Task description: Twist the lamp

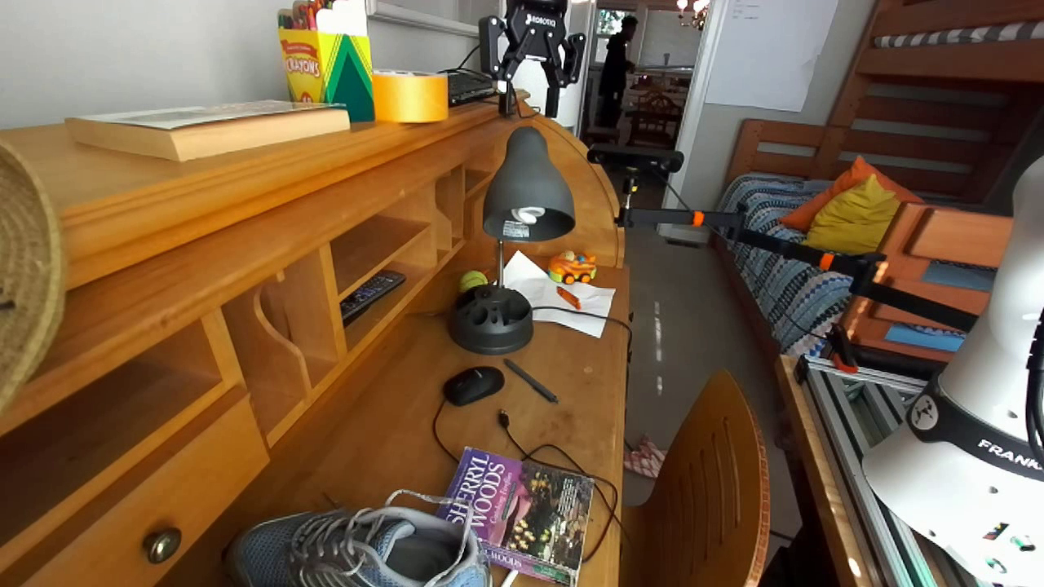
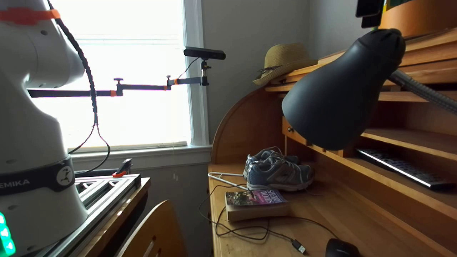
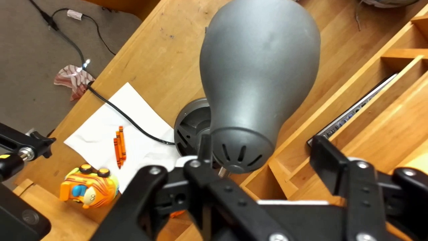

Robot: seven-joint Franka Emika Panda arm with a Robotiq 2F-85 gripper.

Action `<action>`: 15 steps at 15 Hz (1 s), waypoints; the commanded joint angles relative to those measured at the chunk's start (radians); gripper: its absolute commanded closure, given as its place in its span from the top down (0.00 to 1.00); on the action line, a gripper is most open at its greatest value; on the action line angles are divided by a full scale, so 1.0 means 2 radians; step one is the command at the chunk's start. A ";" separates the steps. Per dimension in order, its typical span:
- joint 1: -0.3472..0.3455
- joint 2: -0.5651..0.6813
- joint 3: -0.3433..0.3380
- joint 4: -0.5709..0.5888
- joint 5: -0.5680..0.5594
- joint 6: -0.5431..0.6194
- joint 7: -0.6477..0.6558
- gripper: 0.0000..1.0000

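The lamp has a dark grey shade [image 1: 530,183] with a bulb inside, a thin arm and a round black base [image 1: 491,319] on the desk. The shade also shows in an exterior view [image 2: 342,92]. In the wrist view the shade [image 3: 260,60] points up and away, its slotted narrow end near me. My gripper [image 1: 530,104] hangs pointing down above the shade's narrow end. In the wrist view my gripper [image 3: 264,149] is open and empty, the shade's end lying nearer the left finger. I cannot tell whether that finger touches it. Only dark fingertips show in an exterior view [image 2: 370,12].
The desk's upper shelf [image 1: 269,179] stands beside the lamp, with an orange tape roll [image 1: 410,96] and a crayon box [image 1: 326,69]. A mouse [image 1: 474,386], pen [image 1: 531,381], toy car [image 3: 92,185] and paperback [image 1: 526,514] lie on the desktop. A camera arm [image 1: 783,244] juts nearby.
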 commanded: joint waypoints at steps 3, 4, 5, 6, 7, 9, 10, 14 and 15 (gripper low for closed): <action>-0.002 -0.064 -0.001 -0.042 -0.050 -0.004 0.054 1.00; -0.004 -0.075 -0.001 -0.050 -0.050 0.001 0.063 1.00; -0.006 -0.084 0.000 -0.056 -0.050 -0.005 0.072 1.00; -0.007 -0.094 0.001 -0.063 -0.048 -0.008 0.073 1.00; -0.009 -0.104 0.001 -0.071 -0.045 -0.011 0.073 1.00; -0.008 -0.132 0.000 -0.097 -0.046 -0.004 0.014 1.00; -0.008 -0.143 0.000 -0.108 -0.053 0.002 -0.025 1.00; -0.008 -0.179 0.000 -0.143 -0.083 0.018 -0.120 1.00; -0.008 -0.187 0.000 -0.151 -0.089 0.026 -0.143 1.00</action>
